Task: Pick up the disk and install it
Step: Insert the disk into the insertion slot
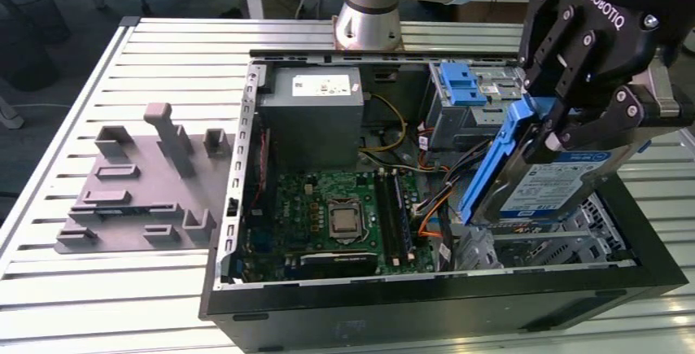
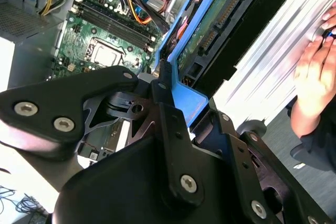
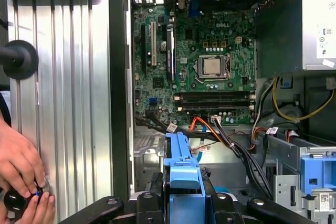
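Fingers of the gripper [image 1: 587, 126] are closed on the disk [image 1: 554, 183], pinching it at its upper end by the blue plastic rails that frame it. The disk hangs steeply tilted, label facing outward, over the corner of the open computer case [image 1: 434, 289] at the exterior view's right, its lower end dipping into the case opening above a silver bay. Whether it touches that bay cannot be told.

In the second wrist view the disk [image 2: 207, 24] shows its green circuit-board underside, with the gripper [image 2: 191, 106] clamped on the blue rail. In the first wrist view the blue rail of the disk [image 3: 181, 166] stands edge-on between the fingers of the gripper [image 3: 181, 203].

Inside the case lies the motherboard [image 1: 337, 216], with a silver processor in its socket [image 1: 345, 220] at its middle. A grey power supply [image 1: 315, 118] sits in the case's far corner at the exterior view's left, and a drive cage [image 1: 467, 93] with a blue latch sits in the far corner beside the gripper. Coloured cables [image 1: 434, 207] run between the motherboard and the disk.

The case rests on a slatted metal table [image 1: 109, 289]. Outside the case, at the exterior view's left, lies a grey fixture [image 1: 142, 183]. A person's hand [image 3: 21, 161] rests at the table's edge, well outside the case.
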Motion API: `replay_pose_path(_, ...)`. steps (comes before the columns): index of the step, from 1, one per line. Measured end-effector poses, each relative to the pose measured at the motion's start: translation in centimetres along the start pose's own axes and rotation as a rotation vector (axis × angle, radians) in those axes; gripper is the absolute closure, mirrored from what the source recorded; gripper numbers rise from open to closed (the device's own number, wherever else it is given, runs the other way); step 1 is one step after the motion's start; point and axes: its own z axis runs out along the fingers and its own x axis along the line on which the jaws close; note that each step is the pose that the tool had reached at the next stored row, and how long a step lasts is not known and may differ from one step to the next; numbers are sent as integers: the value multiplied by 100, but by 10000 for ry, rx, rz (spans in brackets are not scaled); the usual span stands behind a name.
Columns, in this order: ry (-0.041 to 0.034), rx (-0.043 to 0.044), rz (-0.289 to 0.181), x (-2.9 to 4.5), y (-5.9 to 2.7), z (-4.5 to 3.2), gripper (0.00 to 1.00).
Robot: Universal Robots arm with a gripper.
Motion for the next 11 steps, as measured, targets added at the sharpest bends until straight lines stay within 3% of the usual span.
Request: replay_pose_path(11, 1, 1, 1, -5, -128, 27, 63)
